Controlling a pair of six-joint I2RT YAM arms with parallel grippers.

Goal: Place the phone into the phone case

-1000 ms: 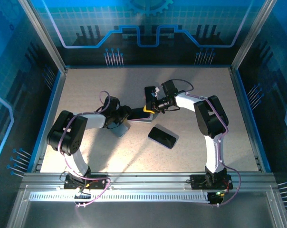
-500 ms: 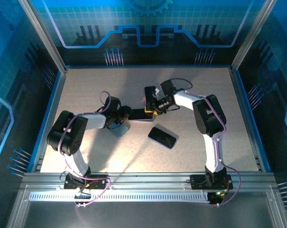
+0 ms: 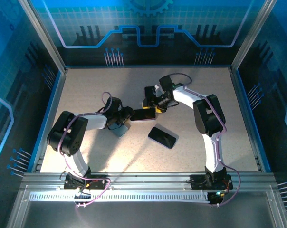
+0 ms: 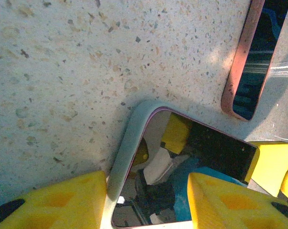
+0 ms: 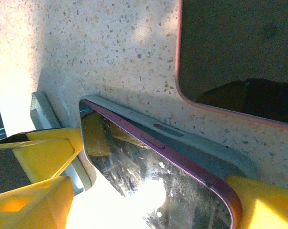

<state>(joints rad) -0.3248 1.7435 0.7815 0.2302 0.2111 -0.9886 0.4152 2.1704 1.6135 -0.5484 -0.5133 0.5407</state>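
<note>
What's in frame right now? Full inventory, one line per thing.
glossy dark phone with a maroon frame: 1, black and maroon, mid-table, sitting in the case; fully seated or not, cannot tell
pale grey phone case: 1, pale grey, around that phone
dark flat slab with a pink rim: 1, black and pink, flat on the table, farther from the arm bases, apart from the case
speckled beige table: 1, beige, under everything
left hand: 1, yellow fingers, part open, at the case
right hand: 1, yellow fingers, open, at the case's far end
</note>
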